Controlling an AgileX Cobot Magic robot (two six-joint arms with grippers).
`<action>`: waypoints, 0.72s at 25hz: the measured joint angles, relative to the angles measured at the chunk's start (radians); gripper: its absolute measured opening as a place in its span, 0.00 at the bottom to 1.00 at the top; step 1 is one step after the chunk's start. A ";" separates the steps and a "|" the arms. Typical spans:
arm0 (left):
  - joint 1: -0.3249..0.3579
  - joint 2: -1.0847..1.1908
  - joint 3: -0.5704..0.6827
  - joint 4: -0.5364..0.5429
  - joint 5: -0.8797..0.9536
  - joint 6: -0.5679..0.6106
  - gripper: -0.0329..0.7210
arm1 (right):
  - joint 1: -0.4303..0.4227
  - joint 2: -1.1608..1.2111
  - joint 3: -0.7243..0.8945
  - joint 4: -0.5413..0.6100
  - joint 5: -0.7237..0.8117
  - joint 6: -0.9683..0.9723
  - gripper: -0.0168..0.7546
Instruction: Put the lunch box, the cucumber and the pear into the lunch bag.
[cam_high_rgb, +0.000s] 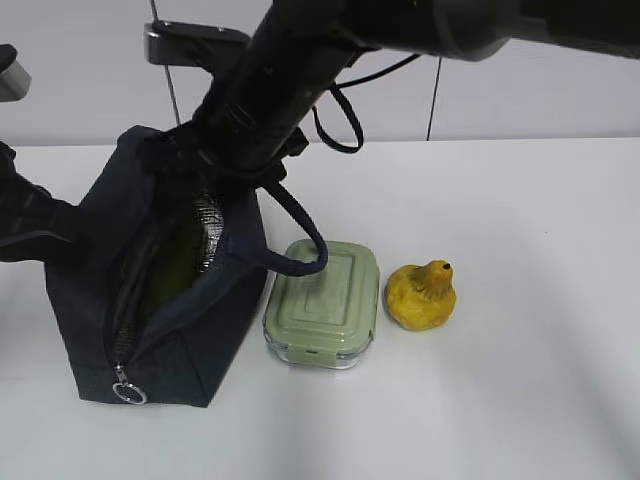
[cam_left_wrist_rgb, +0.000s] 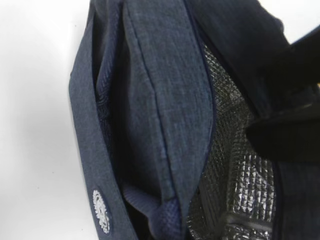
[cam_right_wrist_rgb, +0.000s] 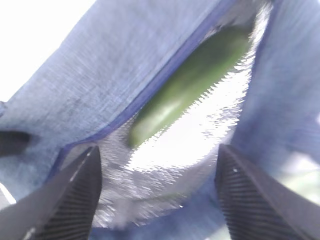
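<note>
- My right hand (cam_right_wrist_rgb: 157, 195) hangs over the mouth of the lunch bag (cam_high_rgb: 90, 260), fingers spread wide and holding nothing.
- The cucumber (cam_right_wrist_rgb: 192, 82) lies free inside the bag on the silver lining, its long axis running along the bag's length, just ahead of my open fingers.
- My left hand is at the bag's left wall; I judge it pinched shut on the fabric, keeping the mouth open.
- The lunch box (cam_high_rgb: 323, 302) sits on the bench (cam_high_rgb: 520, 400) just right of the bag, one handle loop draped on its lid.
- The pear (cam_high_rgb: 422, 295) stands just right of the box, neck up.
- Both lie right and nearer than the bag mouth, so my right hand is the closer one, the box first.
</note>
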 joint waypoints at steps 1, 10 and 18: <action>0.000 0.000 0.000 0.000 0.000 0.000 0.03 | 0.000 -0.004 -0.019 -0.031 0.022 0.002 0.74; 0.000 0.002 0.000 0.001 0.000 0.000 0.03 | -0.056 -0.088 -0.064 -0.484 0.273 0.193 0.74; 0.000 0.002 0.000 0.001 0.001 0.000 0.03 | -0.203 -0.088 -0.047 -0.491 0.313 0.201 0.74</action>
